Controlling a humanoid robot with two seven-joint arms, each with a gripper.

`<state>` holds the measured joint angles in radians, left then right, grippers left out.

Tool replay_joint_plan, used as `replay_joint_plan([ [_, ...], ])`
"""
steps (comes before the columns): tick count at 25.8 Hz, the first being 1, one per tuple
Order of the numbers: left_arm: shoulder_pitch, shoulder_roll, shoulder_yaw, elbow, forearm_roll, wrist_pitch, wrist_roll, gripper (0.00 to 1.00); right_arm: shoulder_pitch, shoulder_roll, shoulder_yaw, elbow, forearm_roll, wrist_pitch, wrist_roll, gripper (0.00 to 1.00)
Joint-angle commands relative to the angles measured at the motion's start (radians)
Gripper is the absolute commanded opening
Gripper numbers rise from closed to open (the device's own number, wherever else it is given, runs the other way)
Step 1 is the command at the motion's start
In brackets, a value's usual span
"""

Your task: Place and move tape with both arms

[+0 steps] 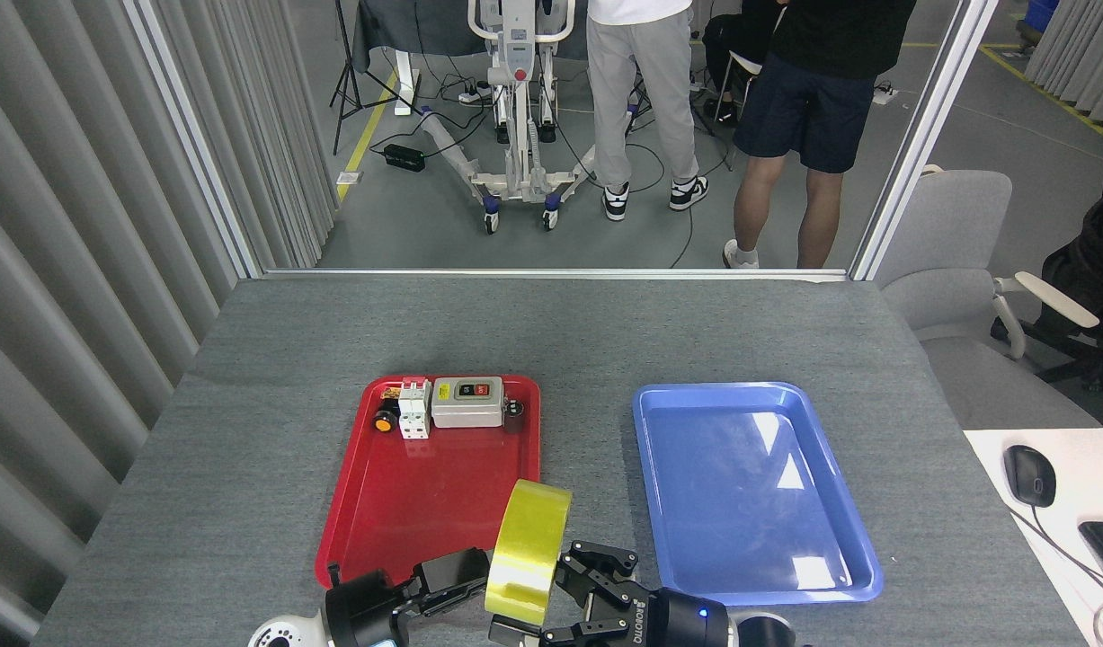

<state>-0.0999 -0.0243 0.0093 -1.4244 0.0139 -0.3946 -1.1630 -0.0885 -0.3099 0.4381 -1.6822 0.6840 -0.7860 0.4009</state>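
The tape (526,550), a glossy yellow roll, stands on edge in the air over the near right corner of the red tray (421,508). My left gripper (475,575) comes in from the bottom left and is shut on the roll's left side. From the bottom right, my right gripper (564,589) reaches the roll's right side. Its fingers (596,555) are spread open close around the lower part of the roll, and I cannot tell whether they touch it.
At the red tray's far end sit a grey switch box (466,401), a white breaker (413,409) and a small black-and-orange push button (386,420). A blue tray (740,494) lies to the right. People stand beyond the table's far edge. A chair (956,261) and a desk with a mouse (1029,474) are at right.
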Motion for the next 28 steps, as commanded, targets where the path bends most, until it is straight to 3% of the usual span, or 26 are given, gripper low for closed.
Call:
replay_joint_plan([
  [1, -0.001, 0.0, 0.001, 0.007, -0.003, 0.0, 0.0, 0.0, -0.002, -0.001, -0.001, 0.012, 0.0, 0.001, 0.0, 0.57],
  [5, -0.004, 0.001, 0.018, 0.027, -0.005, -0.001, -0.001, 0.0, -0.002, 0.0, -0.001, 0.012, 0.0, 0.001, 0.0, 0.4],
  [8, -0.006, 0.003, 0.021, 0.03, -0.005, -0.001, 0.0, 0.0, -0.002, 0.0, -0.001, 0.012, 0.0, 0.001, 0.0, 0.33],
  [18, -0.029, 0.003, 0.037, 0.067, -0.005, -0.001, 0.0, 0.0, -0.002, -0.001, -0.002, 0.013, -0.003, 0.001, -0.005, 0.21],
  [21, -0.035, 0.001, 0.049, 0.094, -0.005, -0.001, 0.0, 0.26, -0.001, -0.003, -0.002, 0.013, -0.003, 0.001, -0.007, 0.2],
  [26, -0.08, 0.006, 0.052, 0.145, -0.023, -0.006, 0.023, 0.54, -0.002, -0.008, -0.004, 0.021, -0.003, 0.001, -0.008, 0.2],
  [28, -0.09, 0.006, 0.052, 0.16, -0.032, -0.021, 0.028, 0.59, -0.002, -0.009, -0.005, 0.021, -0.003, 0.001, -0.008, 0.2],
])
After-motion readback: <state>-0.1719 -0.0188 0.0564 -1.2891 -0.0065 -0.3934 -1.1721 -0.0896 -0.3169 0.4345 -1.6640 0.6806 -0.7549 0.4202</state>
